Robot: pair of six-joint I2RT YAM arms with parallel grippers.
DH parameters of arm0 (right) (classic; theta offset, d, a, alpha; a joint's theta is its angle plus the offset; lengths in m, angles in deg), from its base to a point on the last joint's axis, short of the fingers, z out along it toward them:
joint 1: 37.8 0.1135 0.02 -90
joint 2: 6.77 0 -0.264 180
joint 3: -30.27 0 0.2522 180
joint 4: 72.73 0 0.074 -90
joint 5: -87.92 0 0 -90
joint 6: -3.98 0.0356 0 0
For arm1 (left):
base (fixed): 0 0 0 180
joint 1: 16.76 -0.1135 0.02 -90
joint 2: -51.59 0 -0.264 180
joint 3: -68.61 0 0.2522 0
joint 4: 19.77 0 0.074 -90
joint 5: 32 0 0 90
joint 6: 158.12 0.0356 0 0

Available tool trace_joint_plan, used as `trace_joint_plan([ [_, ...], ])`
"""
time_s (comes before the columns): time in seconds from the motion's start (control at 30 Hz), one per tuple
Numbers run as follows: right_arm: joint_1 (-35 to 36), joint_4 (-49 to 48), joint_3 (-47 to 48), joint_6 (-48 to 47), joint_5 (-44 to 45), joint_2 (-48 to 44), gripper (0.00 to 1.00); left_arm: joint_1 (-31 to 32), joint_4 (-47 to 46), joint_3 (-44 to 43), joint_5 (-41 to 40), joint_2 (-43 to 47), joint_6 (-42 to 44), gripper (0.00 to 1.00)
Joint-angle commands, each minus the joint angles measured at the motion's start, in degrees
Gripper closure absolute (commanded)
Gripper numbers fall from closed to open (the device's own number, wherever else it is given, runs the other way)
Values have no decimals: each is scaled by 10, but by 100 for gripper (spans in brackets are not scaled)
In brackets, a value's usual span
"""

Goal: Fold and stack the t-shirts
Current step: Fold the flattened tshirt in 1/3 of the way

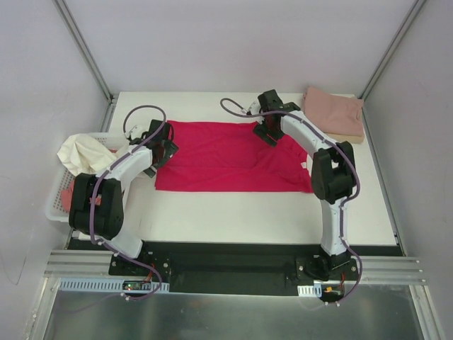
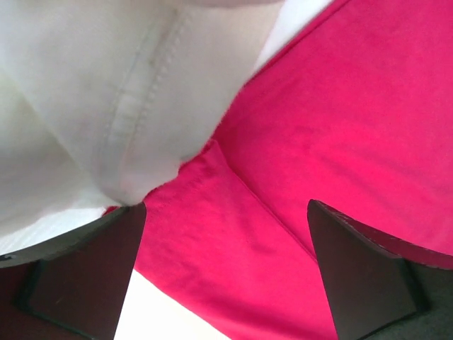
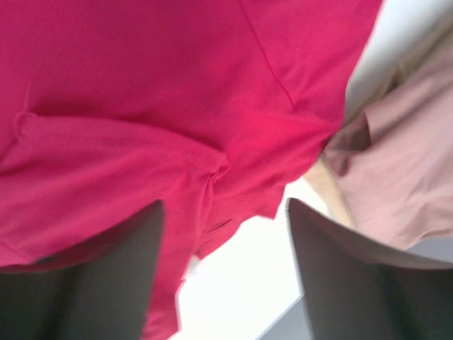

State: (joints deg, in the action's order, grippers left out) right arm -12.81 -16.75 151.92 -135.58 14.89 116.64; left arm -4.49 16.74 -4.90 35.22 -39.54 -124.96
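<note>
The red shirt [image 1: 226, 159] lies flat in the middle of the table [image 1: 233, 212]. The left gripper [image 1: 161, 147] is at its left edge and the right gripper [image 1: 265, 131] is at its far edge. Both have their fingers wide apart and hold nothing. A pink shirt [image 1: 333, 110] sits folded on a tan one [image 1: 352, 136] in the far right corner, so that part looks done. I think the red shirt still needs folding. A cream shirt [image 1: 83, 152] waits in the basket [image 1: 51, 211].

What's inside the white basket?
A cream t-shirt heaps out of the white basket, and a bit of salmon-pink fabric shows lower down. The left arm and cream t-shirt hide anything else.
</note>
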Motion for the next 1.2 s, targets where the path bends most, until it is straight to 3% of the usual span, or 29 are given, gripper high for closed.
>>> trace_joint_plan([
  [0.0,1,-72,-79,148,18,-152,3,8,-1,-3,31,67,20,1],
  [0.13,0,-114,-199,320,-5,-264,3,50,-1,-4,62,92,48,1],
  [0.27,-2,-153,-339,425,-124,-339,3,80,-9,-1,90,93,56,1],
  [0.37,0,-175,-367,454,-187,-315,3,96,-26,-3,130,69,69,1],
  [0.7,-1,-126,-311,472,-173,-141,3,98,-43,-23,194,-73,80,1],
  [0.97,0,-122,-443,518,-141,-204,3,112,-46,83,177,-6,52,1],
  [1.17,2,-136,-583,557,-159,-318,3,181,-46,224,171,114,-30,1],
])
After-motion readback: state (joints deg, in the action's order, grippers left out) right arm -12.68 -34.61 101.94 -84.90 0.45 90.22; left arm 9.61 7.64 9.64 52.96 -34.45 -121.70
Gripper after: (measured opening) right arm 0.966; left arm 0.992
